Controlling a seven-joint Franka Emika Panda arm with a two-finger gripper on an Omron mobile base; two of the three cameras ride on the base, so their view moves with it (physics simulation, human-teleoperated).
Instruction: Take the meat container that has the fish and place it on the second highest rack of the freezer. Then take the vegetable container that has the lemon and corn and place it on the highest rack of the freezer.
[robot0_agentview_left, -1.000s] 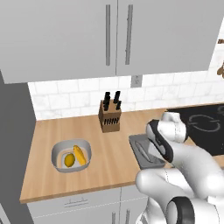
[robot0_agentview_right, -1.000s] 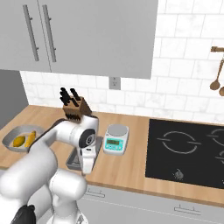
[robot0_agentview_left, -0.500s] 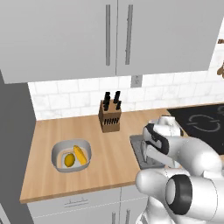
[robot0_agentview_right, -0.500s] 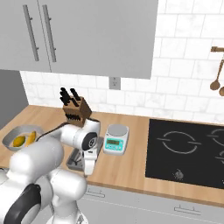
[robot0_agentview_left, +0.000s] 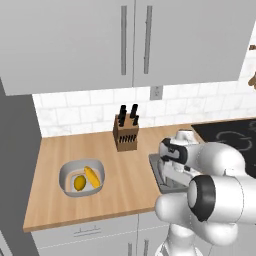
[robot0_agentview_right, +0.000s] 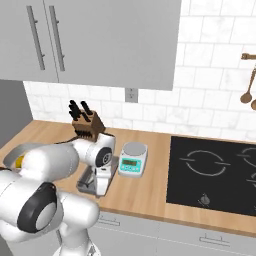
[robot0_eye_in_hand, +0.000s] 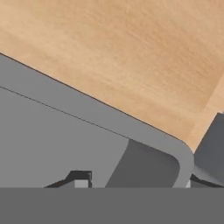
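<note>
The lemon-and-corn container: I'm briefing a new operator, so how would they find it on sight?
Start at the wooden counter and go to its left end, left of the knife block. The vegetable container is a shallow grey tray holding a lemon beside a longer corn cob.

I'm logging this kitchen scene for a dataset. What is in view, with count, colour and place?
Vegetable container: one, grey, counter left.
Lemon: one, yellow, in it.
Corn: one, yellow-orange, beside the lemon.
Knife block: one, brown, by the wall.
Meat container: one, grey, under the arm; contents hidden.
Scale: one, grey-teal, left of the hob.
Hob: one, black, right.
Gripper: one, white, at the meat container's rim; jaws' state unclear.
</note>
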